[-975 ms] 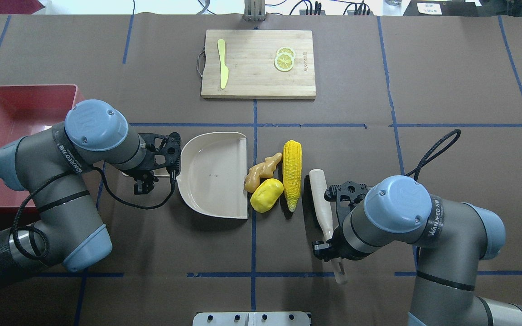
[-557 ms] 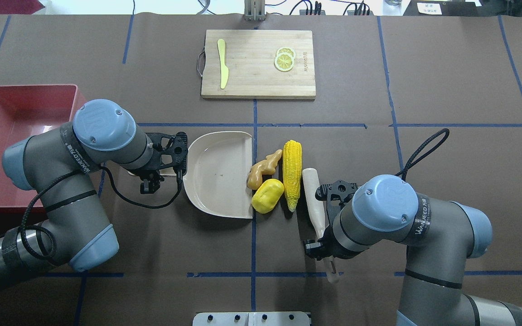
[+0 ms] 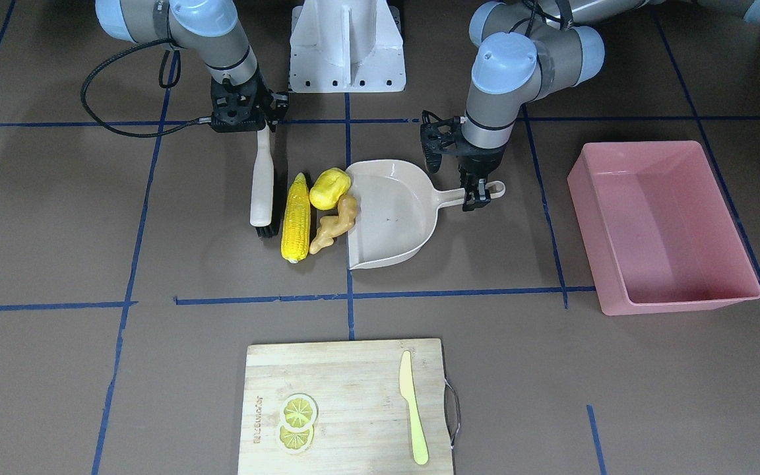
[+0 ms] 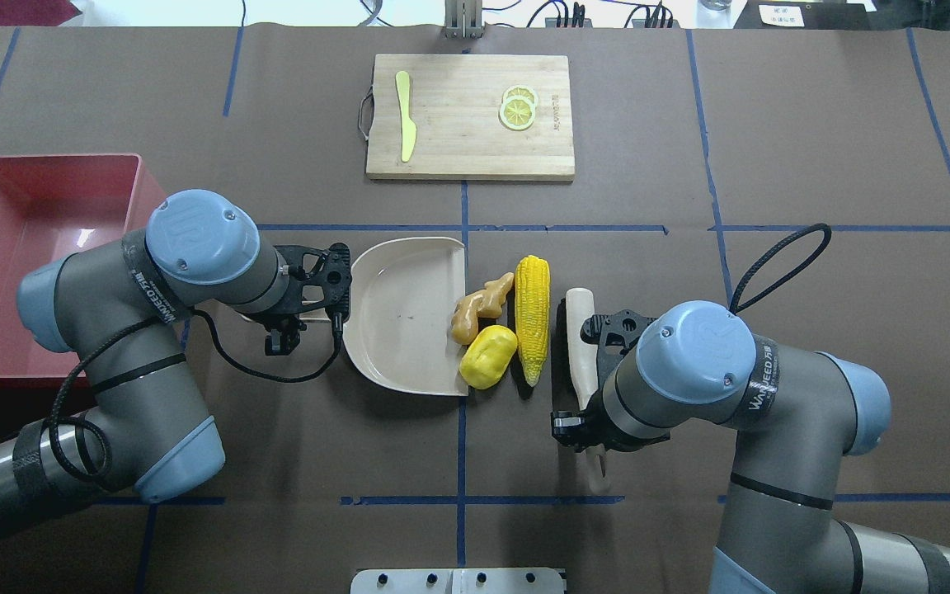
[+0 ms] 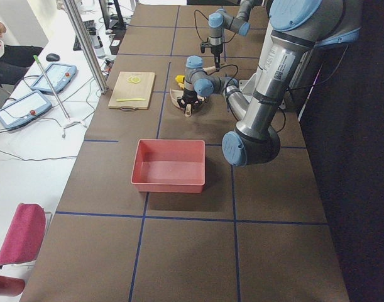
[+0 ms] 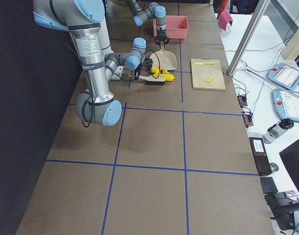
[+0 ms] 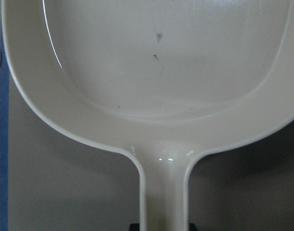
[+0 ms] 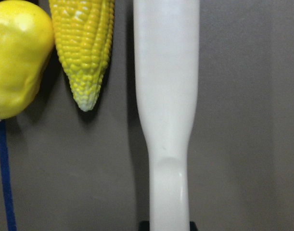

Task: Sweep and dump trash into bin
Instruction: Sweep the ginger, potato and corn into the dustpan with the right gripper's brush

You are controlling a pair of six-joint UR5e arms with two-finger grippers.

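The trash lies together mid-table: a yellow corn cob (image 4: 532,318), a yellow potato-like lump (image 4: 487,356) and a tan ginger root (image 4: 479,308). My left gripper (image 4: 279,323) is shut on the handle of a beige dustpan (image 4: 405,313). The pan's open edge touches the ginger and the lump. My right gripper (image 4: 589,437) is shut on the handle of a white brush (image 4: 580,346), which lies just right of the corn. The pink bin (image 4: 46,239) stands at the far left, partly behind my left arm. The right wrist view shows the brush handle (image 8: 166,96) beside the corn (image 8: 84,53).
A wooden cutting board (image 4: 469,115) at the back centre carries a yellow-green knife (image 4: 406,115) and lemon slices (image 4: 518,107). Blue tape lines cross the brown table cover. The robot's base plate (image 4: 458,580) sits at the near edge.
My left arm pushed the dustpan right until its edge met the ginger and the lump. My right arm shifted left with the brush, which now lies a little farther back beside the corn.
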